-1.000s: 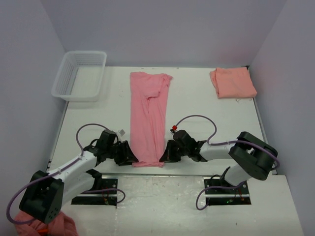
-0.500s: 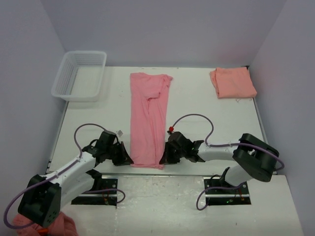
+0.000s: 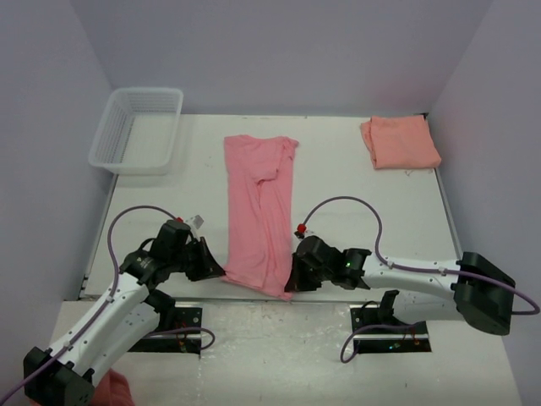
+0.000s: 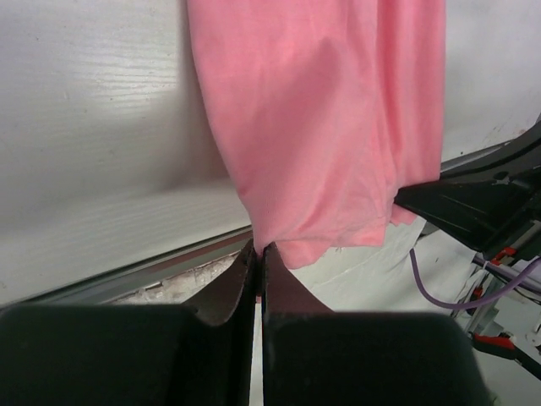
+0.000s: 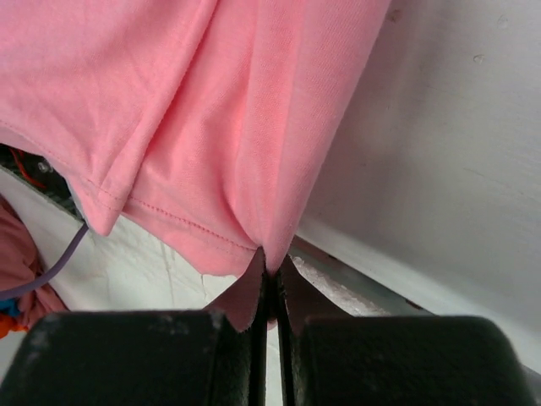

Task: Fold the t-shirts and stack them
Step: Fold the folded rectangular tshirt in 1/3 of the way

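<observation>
A rose-pink t-shirt (image 3: 258, 207), folded lengthwise into a long strip, lies down the middle of the table. Its near hem is lifted over the table's front edge. My left gripper (image 3: 218, 272) is shut on the hem's left corner, seen in the left wrist view (image 4: 259, 245). My right gripper (image 3: 292, 282) is shut on the hem's right corner, seen in the right wrist view (image 5: 269, 264). The pink t-shirt fills part of both wrist views (image 4: 321, 127) (image 5: 211, 118). A paler salmon-orange t-shirt (image 3: 400, 141) lies folded at the far right corner.
A white mesh basket (image 3: 137, 129) stands at the far left. More pink cloth (image 3: 110, 391) lies below the left arm's base. The arm mounts and cables (image 3: 338, 207) sit along the near edge. Walls close in on the table on three sides.
Both grippers have risen and the right one has pulled back toward the near edge, dragging the pink t-shirt's hem nearer and lifting it off the table. The right arm has stretched out.
</observation>
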`<state>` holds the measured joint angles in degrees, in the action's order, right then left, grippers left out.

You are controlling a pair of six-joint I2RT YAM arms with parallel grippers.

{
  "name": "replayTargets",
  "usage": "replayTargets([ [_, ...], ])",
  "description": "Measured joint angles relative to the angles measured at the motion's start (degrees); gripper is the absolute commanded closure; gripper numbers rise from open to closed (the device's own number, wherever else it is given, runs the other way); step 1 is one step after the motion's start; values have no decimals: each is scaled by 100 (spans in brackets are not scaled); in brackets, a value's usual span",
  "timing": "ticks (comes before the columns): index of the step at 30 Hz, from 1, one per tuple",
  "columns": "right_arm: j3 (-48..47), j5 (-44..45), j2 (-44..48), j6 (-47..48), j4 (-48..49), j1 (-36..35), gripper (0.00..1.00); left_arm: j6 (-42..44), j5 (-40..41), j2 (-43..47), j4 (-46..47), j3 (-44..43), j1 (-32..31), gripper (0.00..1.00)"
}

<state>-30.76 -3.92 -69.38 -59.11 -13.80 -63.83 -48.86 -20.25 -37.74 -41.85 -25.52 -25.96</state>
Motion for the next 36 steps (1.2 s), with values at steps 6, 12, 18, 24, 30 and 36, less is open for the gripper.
replayTargets([
  [6,15,-4,160,-70,-214,-87,100,-7,-79,-28,-153,0,-9,100],
  [12,-153,146,354,-179,-649,-302,100,39,-96,-96,-321,-107,-48,100],
  [18,-1257,544,55,79,-1495,-175,100,433,221,-1071,-374,-1182,-48,100],
  [24,-2492,739,-984,758,-2035,608,100,1038,638,-2468,-105,-2470,-44,100],
  [30,-3689,745,-2116,1624,-2437,1681,100,1436,960,-3904,323,-3405,-42,100],
  [36,-4734,671,-3077,2428,-2653,2291,100,1705,1322,-5136,546,-4229,-31,100],
])
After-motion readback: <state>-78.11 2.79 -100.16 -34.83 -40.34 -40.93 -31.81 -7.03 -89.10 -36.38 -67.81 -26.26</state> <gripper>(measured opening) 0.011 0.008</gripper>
